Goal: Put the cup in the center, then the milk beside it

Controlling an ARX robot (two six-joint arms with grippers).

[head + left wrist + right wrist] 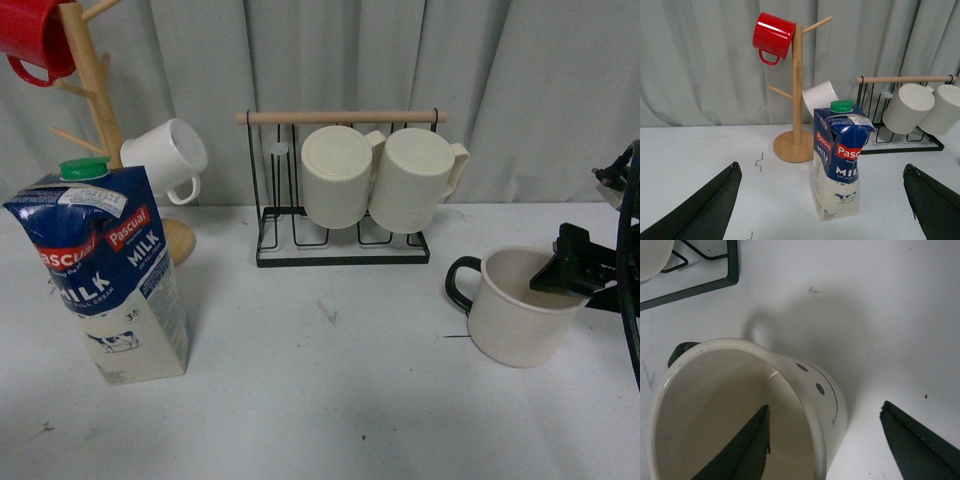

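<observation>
- wide cream enamel-look cup with black loop handle [510, 325]: smooth sides, soft sheen, inside duller, handle smooth black
- tall gable-top milk carton, blue over cream [120, 290]: coated paperboard, slight gloss, creased near the top
- green cap [84, 167] on the carton: plastic
- white tabletop [330, 400]: matt, smooth, a few small dark scuffs
- light wooden mug tree [797, 90]: bare pale wood, smooth, satin
- red mug [772, 34]: glossy, enamel-like
- small white mug [165, 155]: smooth, glossy
- two ribbed cream mugs [410, 185]: finely ribbed sides, matt
- black wire rack [340, 258]: thin metal rod, matt black
- rack's top bar [340, 117]: pale wood, smooth
- grey curtain [530, 80]: cloth, matt, soft folds
</observation>
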